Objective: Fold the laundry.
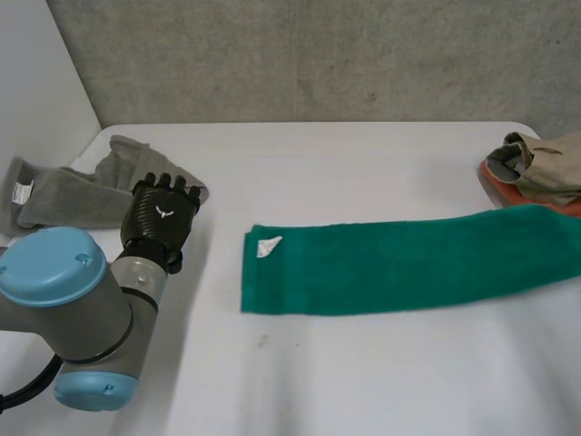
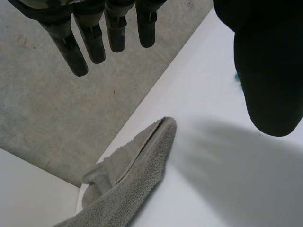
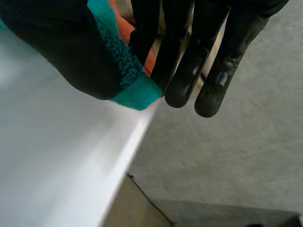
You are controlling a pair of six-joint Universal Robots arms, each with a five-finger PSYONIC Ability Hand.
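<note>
A long green towel lies folded in a strip across the table, a white label near its left end. In the right wrist view my right hand pinches a corner of the green towel between thumb and fingers, near the table's edge. My left hand hovers at the table's left, fingers straight and holding nothing, just in front of a grey towel. In the left wrist view my left hand's fingers stand apart from the thumb above the grey towel.
A pile of beige and orange laundry sits at the table's far right, behind the green towel's end. A grey wall runs behind the table.
</note>
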